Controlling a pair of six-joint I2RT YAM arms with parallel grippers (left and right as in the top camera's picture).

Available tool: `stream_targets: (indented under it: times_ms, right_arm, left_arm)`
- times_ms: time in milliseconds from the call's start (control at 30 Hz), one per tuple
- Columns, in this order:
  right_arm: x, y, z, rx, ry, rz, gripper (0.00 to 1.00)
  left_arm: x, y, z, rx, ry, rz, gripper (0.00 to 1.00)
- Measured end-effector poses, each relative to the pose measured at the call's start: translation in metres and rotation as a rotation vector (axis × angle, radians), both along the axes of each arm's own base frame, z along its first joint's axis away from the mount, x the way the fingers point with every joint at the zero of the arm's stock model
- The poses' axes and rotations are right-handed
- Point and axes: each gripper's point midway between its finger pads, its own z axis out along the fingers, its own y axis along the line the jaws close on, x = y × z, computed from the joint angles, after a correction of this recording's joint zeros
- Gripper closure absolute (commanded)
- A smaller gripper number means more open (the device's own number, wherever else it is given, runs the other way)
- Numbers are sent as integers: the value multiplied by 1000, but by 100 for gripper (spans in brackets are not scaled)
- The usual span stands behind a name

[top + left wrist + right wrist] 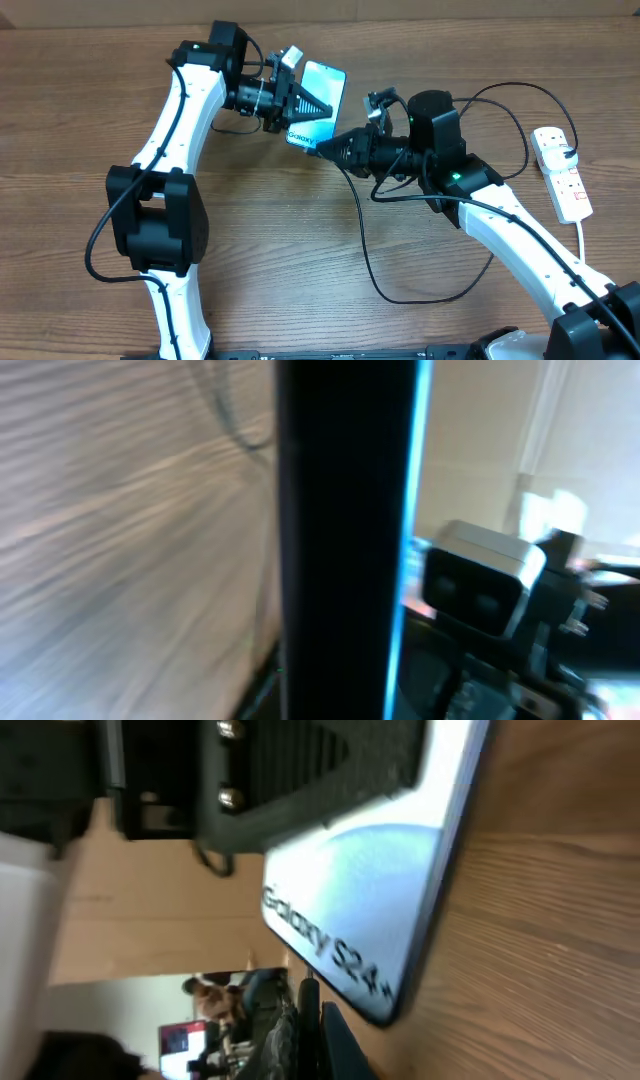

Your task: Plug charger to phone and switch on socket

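Overhead: the left gripper point(312, 103) clamps the phone point(326, 78) by one long edge and holds it tilted over the table point(300, 260). The right gripper point(323, 148) points at the phone's lower end, its fingers pinched together, apparently on the tip of the charger point(365, 250), whose cable drops from them in a wide loop. The socket point(562, 175) lies well apart at the right edge, with a black plug in it.

Left wrist: the phone's dark edge fills the middle of this blurred view, with a teal glow along one side. The fingers themselves cannot be made out.

Right wrist: the phone is held tilted, one corner well above the wood. The right fingers point(338, 1045) sit just below that corner.
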Motion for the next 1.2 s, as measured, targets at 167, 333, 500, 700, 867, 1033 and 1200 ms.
stream_targets:
  times_ms: [167, 333, 500, 700, 867, 1033, 1200]
  right_arm:
    - [-21, -19, -41, -153, 100, 24, 96]
    - [-45, -56, -91, -420, 197, 7, 96]
    - [-47, -99, -120, -685, 208, -75, 96]
    - [-38, -123, -128, -821, 167, -143, 96]
    - [-36, -138, -131, -907, 151, -167, 96]
    - [-35, -142, -133, -937, 130, -162, 96]
    - [-43, -152, -147, -984, 141, -155, 96]
  left_arm:
    - [10, 15, -35, 236, -3, 59, 96]
    - [16, 40, -66, 471, 1, 116, 96]
    - [10, 72, -97, 807, -6, 137, 96]
    - [-11, 82, -123, 1109, -30, 101, 96]
    - [-37, 79, -153, 1242, -21, 50, 96]
    - [-51, 80, -174, 1282, -14, 41, 96]
    - [-57, 83, -178, 1289, -3, 46, 96]
